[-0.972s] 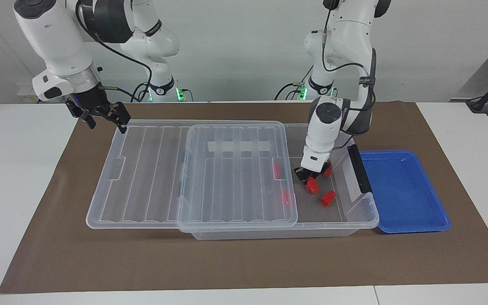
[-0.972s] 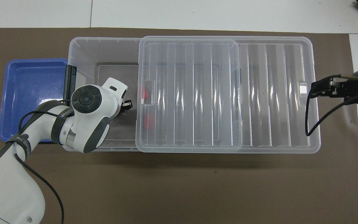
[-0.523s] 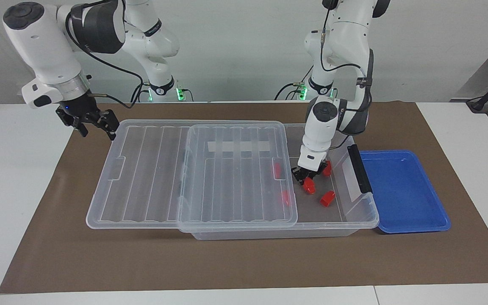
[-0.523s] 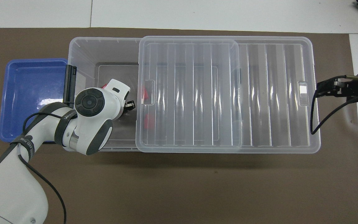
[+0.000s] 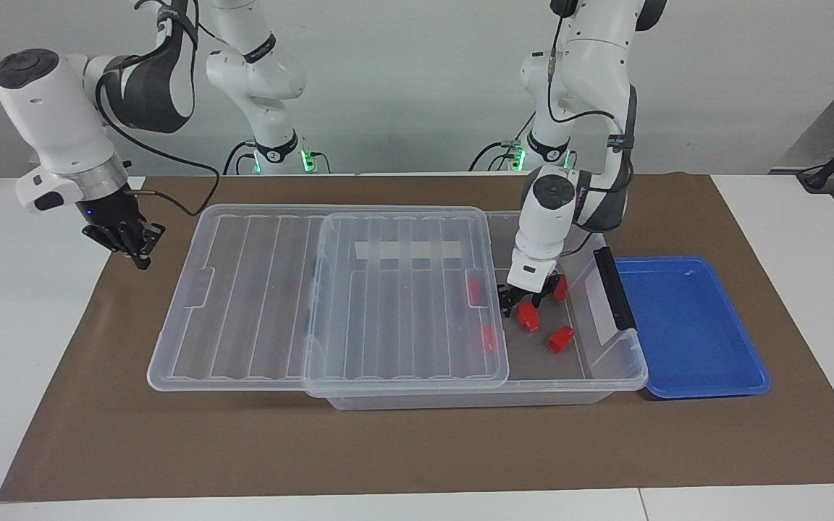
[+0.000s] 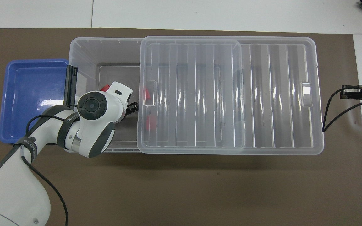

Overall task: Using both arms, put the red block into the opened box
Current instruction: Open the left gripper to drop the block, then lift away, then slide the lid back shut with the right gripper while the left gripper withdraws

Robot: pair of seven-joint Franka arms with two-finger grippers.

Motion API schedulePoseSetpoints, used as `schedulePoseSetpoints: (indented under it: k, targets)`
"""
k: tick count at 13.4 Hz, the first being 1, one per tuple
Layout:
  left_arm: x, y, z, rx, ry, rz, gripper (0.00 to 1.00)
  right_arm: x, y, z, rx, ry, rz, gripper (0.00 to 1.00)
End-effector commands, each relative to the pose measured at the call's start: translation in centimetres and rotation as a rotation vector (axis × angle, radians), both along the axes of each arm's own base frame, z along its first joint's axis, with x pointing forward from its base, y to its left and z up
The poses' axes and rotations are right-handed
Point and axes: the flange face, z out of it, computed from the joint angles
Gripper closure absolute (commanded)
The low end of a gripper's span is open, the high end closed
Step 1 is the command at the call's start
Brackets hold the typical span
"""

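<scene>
The box point(image 5: 623, 365) is a clear bin. Its ribbed lid point(image 5: 258, 289) is slid toward the right arm's end, so the end by the black handle point(image 5: 614, 287) is uncovered. My left gripper point(image 5: 525, 300) reaches down into that uncovered end and stands open. A red block point(image 5: 527, 316) lies on the box floor just under its fingertips. Two more red blocks point(image 5: 560, 338) point(image 5: 559, 287) lie beside it, and two others point(image 5: 473, 291) show through the lid. The left wrist hides the dropped block in the overhead view. My right gripper point(image 5: 135, 250) is shut on nothing, over the mat off the lid's end.
A shallow blue tray point(image 5: 692, 325) sits against the box's handle end, toward the left arm's end of the table. The brown mat point(image 5: 417, 449) lies under everything. The lid point(image 6: 262, 94) overhangs the box toward the right arm's end.
The left gripper has opened and let go of the red block, which now lies on the box floor. The right gripper has drawn away from the lid's corner, lowered and shut.
</scene>
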Motion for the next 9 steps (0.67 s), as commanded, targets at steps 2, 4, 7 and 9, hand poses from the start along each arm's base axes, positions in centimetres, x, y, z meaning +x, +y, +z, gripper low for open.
schedulePoseSetpoints:
  k: [2, 4, 7, 9]
  targets:
    - [1.7, 0.6, 4.6, 0.06, 0.04, 0.032, 0.0, -0.6, -0.8, -2.6, -0.013, -0.008, 0.003, 1.0]
    - [2.9, 1.9, 7.9, 0.068, 0.045, 0.062, 0.0, -0.6, -0.7, -2.7, -0.014, -0.018, -0.002, 1.0]
    - [4.1, 4.1, 13.3, 0.035, 0.065, 0.135, 0.0, -1.2, -0.5, -3.7, 0.001, 0.009, -0.014, 1.0]
    - [4.7, 7.1, 18.4, 0.003, 0.109, 0.138, 0.0, -1.6, 0.4, -4.3, 0.009, 0.037, -0.001, 1.0]
